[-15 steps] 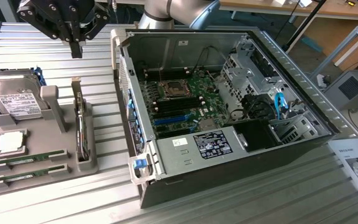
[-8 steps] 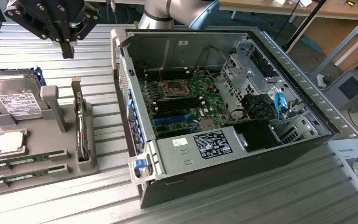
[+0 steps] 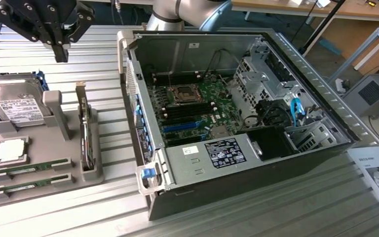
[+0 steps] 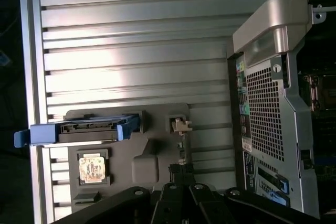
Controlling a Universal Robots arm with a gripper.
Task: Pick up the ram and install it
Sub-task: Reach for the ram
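Two ram sticks (image 3: 28,169) sat side by side in slots of the grey holder (image 3: 55,111), on the exterior view's left of the computer case (image 3: 308,74). The gripper (image 3: 61,53) hung empty with its jaws closed, well apart from them beyond the hard drive (image 3: 15,101). Done well, the pick would likely need the jaws opened and squared to one stick's long edge, clear of its twin and the upright expansion card (image 3: 84,131).

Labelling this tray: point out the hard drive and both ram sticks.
hard drive (image 3: 16,107): exterior view, its white label.
ram nearer the drive (image 3: 31,168): exterior view, mid-length.
ram farther away (image 3: 28,184): exterior view, mid-length.
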